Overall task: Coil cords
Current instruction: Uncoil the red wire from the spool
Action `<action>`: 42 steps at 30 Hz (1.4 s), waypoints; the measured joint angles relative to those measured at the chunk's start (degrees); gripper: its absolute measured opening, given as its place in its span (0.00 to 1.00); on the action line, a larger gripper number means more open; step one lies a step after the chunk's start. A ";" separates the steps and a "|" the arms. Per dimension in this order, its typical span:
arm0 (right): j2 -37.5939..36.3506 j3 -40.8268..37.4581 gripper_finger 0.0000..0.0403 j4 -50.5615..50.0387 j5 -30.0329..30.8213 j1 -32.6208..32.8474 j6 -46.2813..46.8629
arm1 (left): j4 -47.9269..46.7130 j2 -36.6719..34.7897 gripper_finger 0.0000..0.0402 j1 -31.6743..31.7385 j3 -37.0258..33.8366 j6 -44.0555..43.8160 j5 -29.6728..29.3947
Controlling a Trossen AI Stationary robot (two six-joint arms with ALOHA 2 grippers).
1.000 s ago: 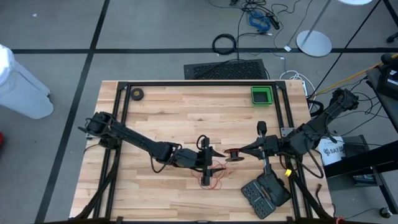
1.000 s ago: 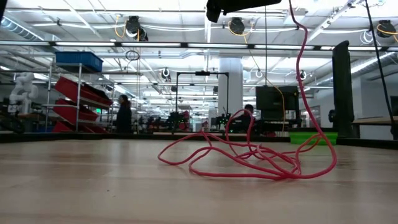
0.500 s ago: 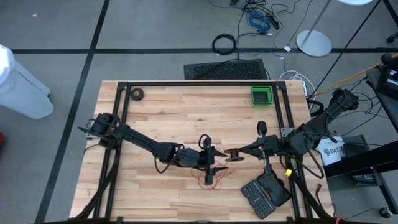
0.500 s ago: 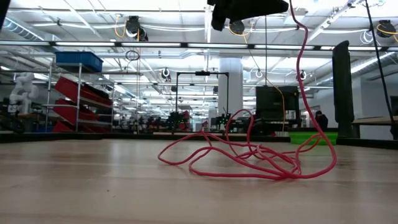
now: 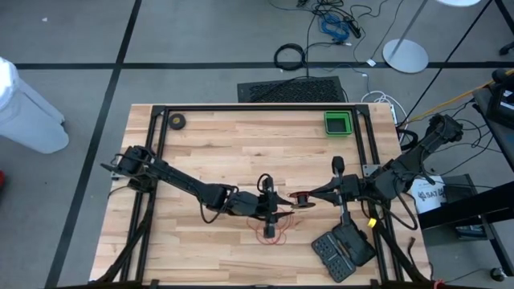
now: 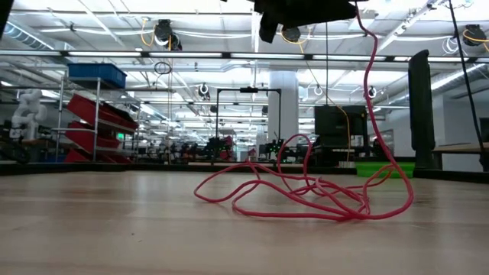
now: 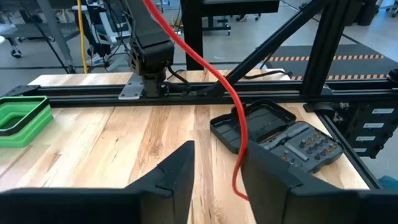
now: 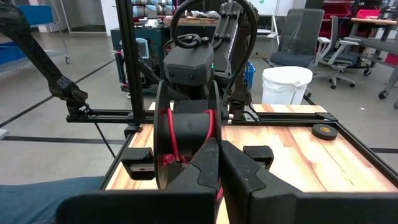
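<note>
Plainly, the left gripper (image 5: 271,210) hangs over the middle of the table (image 5: 241,144), well above the loose red cord (image 5: 271,231), with a strand running between its part-open fingers (image 7: 177,174); whether they pinch it cannot be told. Just to its right, the right gripper (image 5: 309,198) is clamped on the black reel (image 5: 300,197), which already carries a few red turns.

The likely trouble is the heap on the table: if the loops snag on each other while the cord is drawn up, it could knot, or slip out of the left gripper's fingers.

Only the low view shows the cord (image 6: 321,195) as a tangled pile with one strand climbing upward. The right wrist view best shows the red turns on the reel (image 8: 186,134).
</note>
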 joint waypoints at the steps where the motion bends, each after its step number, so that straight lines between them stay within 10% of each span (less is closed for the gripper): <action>1: 0.00 0.00 0.00 0.00 0.00 0.00 0.01 | -0.02 0.00 0.30 0.00 0.00 0.24 0.11; 25: 0.00 0.00 0.00 -0.14 -0.01 0.00 -0.17 | -4.77 -2.01 0.02 0.10 -0.04 1.70 2.40; 42: 0.00 0.00 0.00 -0.75 -0.02 0.00 -0.20 | -26.72 -19.03 0.01 -3.19 -0.07 -3.21 0.59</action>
